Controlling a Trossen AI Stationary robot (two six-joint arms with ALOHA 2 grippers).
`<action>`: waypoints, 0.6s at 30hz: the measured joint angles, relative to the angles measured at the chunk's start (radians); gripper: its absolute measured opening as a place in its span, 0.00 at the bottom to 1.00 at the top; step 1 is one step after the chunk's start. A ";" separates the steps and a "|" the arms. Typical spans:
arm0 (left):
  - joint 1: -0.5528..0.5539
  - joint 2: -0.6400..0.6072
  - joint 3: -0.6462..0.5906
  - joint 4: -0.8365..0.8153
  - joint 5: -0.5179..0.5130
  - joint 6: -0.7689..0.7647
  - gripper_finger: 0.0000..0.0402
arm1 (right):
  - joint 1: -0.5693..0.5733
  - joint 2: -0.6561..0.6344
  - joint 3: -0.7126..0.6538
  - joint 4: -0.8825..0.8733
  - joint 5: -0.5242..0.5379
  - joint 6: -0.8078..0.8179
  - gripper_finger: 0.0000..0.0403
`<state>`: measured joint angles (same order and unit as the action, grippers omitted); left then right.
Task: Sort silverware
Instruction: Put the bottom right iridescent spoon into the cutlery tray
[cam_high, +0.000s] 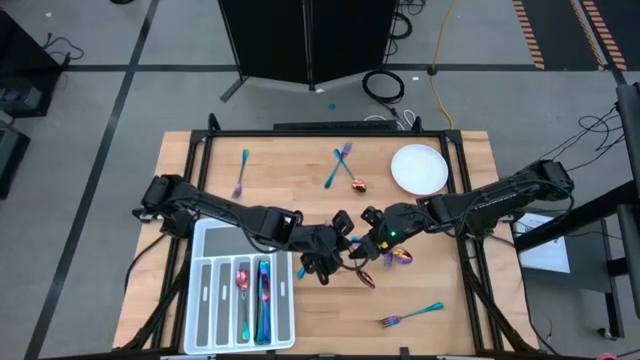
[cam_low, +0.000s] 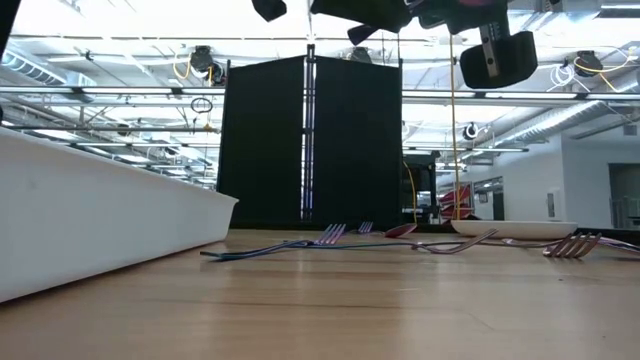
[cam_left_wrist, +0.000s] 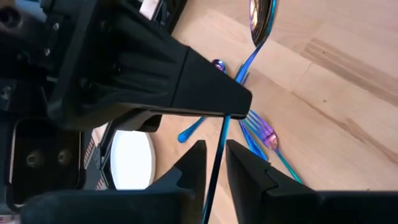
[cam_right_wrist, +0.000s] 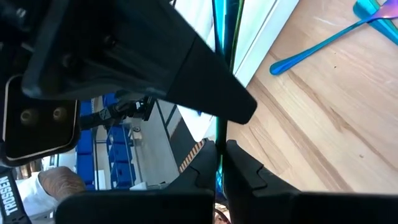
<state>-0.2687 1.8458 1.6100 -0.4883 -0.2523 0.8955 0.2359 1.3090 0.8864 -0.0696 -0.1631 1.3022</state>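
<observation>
The worktop (cam_high: 300, 200) is evenly and brightly lit from above, with only soft shadows cast beneath the arms. In the low view, ceiling lights are blown out to white glare and the near worktop surface is blurred. Close dark housings are rendered unfocused in both wrist views.

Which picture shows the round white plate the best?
The high view: the white plate shows whole and round, at the table's far right. The low view sees it edge-on, only as a thin rim. The left wrist view catches part of it behind that arm's fingers. The right wrist view misses it.
</observation>
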 joint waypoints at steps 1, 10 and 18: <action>0.000 0.000 0.000 0.000 0.000 0.000 0.13 | 0.000 0.000 0.000 0.000 0.000 -0.002 0.00; -0.001 -0.001 0.000 -0.010 0.001 0.001 0.02 | -0.002 0.000 -0.002 0.036 -0.005 -0.028 0.00; 0.001 -0.001 0.000 -0.017 -0.001 -0.001 0.02 | -0.024 -0.004 -0.002 0.031 -0.025 -0.096 0.07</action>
<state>-0.2680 1.8450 1.6100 -0.5055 -0.2535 0.8948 0.2118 1.3047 0.8845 -0.0384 -0.1882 1.2064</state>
